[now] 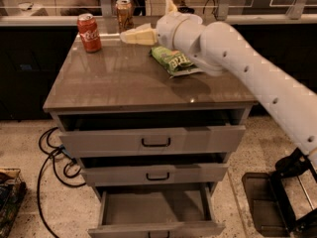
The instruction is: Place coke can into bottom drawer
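The coke can (89,32), upper left of the frame, is red with white script and a silver top. The can (124,15) beside it is brownish-gold. The cream-yellow tool (127,35) sits at top centre on a white arm (247,78). A green bag (174,61) with pale lettering lies on the glossy grey-brown counter (119,86). The bottom drawer (156,209) is grey, front and inside. The floor (29,202) is speckled beige.

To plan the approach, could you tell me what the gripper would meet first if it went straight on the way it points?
Probably the coke can: the gripper points toward it above the cabinet top, though depth is unclear.
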You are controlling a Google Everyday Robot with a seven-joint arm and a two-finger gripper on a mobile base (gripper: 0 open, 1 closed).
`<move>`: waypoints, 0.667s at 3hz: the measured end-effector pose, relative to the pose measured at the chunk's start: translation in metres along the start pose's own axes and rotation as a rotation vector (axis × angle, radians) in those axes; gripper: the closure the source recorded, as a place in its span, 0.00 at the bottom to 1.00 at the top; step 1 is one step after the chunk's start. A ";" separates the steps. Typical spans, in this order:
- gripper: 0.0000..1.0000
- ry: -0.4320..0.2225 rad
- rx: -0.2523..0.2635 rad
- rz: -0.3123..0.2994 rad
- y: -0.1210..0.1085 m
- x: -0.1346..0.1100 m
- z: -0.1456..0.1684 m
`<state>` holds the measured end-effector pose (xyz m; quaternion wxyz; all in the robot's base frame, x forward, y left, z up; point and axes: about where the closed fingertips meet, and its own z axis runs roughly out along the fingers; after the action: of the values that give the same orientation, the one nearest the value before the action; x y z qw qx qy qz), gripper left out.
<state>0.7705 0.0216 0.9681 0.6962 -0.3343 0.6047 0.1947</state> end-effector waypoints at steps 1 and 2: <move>0.00 -0.004 -0.058 0.081 0.043 0.013 0.056; 0.00 0.074 -0.129 0.108 0.081 0.014 0.084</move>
<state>0.7783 0.1355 0.9399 0.6389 -0.3525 0.6333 0.2579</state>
